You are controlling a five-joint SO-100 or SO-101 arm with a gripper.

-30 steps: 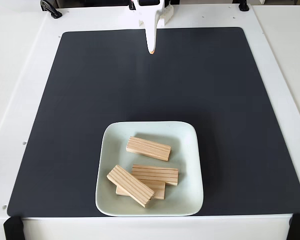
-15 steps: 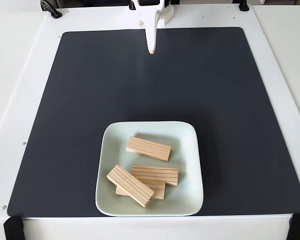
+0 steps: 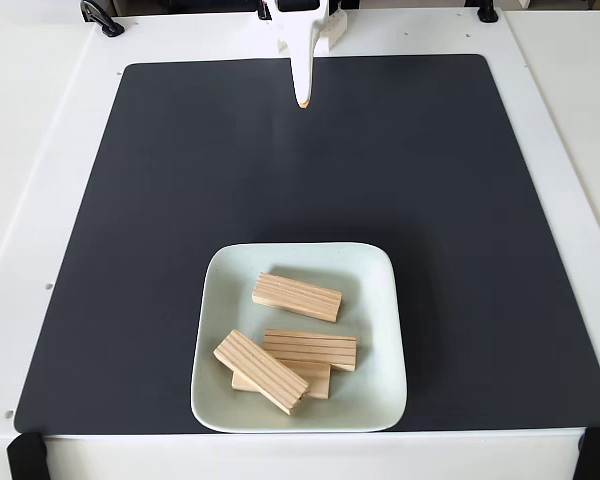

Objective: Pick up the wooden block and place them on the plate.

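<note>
The plate (image 3: 380,300) is sitting on the dark mat (image 3: 160,220), near the mat's front edge; four wooden blocks are lying inside the plate, one (image 3: 297,297) apart toward the back, three (image 3: 310,349) (image 3: 261,371) (image 3: 318,383) overlapping in front; the fingers (image 3: 302,100) are hanging closed and empty, well behind the plate.

White table (image 3: 50,150); black mat (image 3: 180,200) on it; plate (image 3: 220,300) on mat, near front edge.
</note>
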